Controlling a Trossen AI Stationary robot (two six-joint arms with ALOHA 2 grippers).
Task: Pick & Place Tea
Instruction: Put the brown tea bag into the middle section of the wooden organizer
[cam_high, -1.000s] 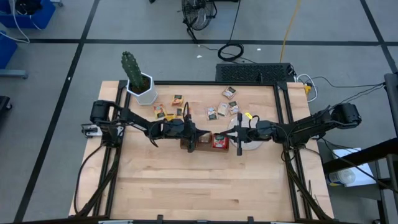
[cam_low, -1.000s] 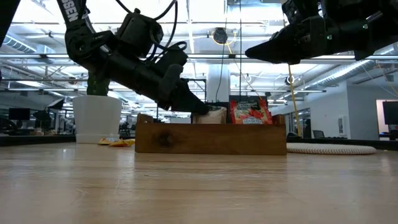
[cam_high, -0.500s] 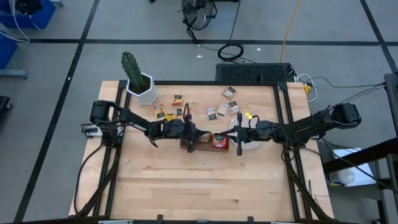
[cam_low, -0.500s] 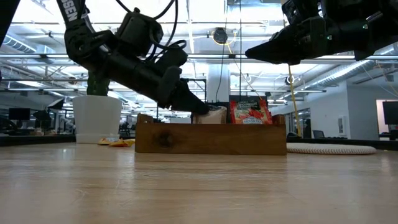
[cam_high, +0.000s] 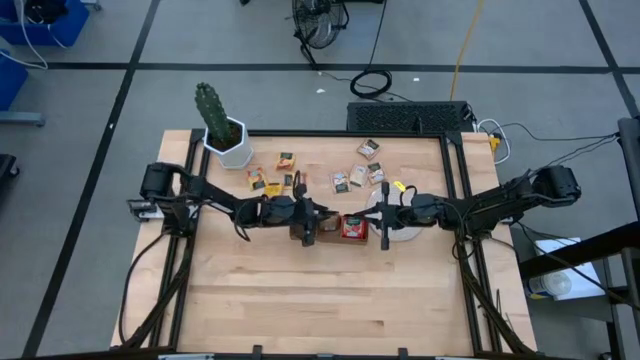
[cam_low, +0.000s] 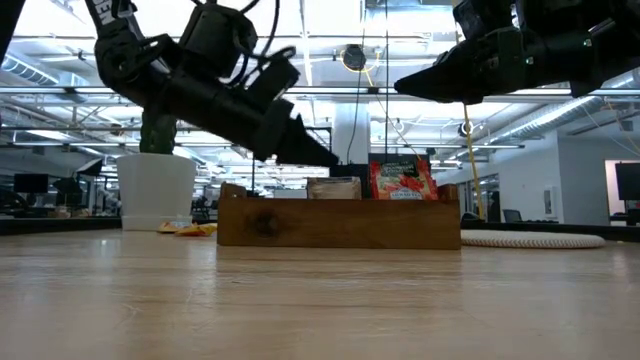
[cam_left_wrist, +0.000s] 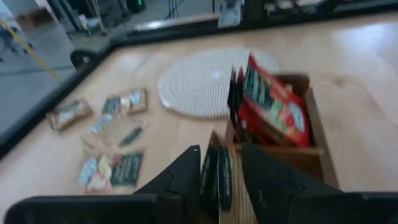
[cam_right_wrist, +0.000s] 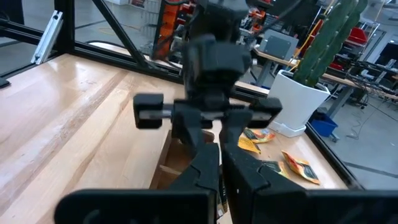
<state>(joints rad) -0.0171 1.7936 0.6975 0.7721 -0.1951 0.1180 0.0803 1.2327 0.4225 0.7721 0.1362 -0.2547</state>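
over wooden tray (cam_high: 322, 237): left gripper (cam_high: 310, 224) fingers apart; right gripper (cam_high: 384, 232) fingers together.

Low view: wooden tray (cam_low: 338, 222) on table (cam_low: 320, 300), holding upright red sachet (cam_low: 404, 181) & tan sachet (cam_low: 333, 188). Left gripper (cam_low: 318, 156) just above tray, apart from sachets. Right gripper (cam_low: 410, 82) higher. White pot (cam_low: 155, 190) w/ cactus behind.
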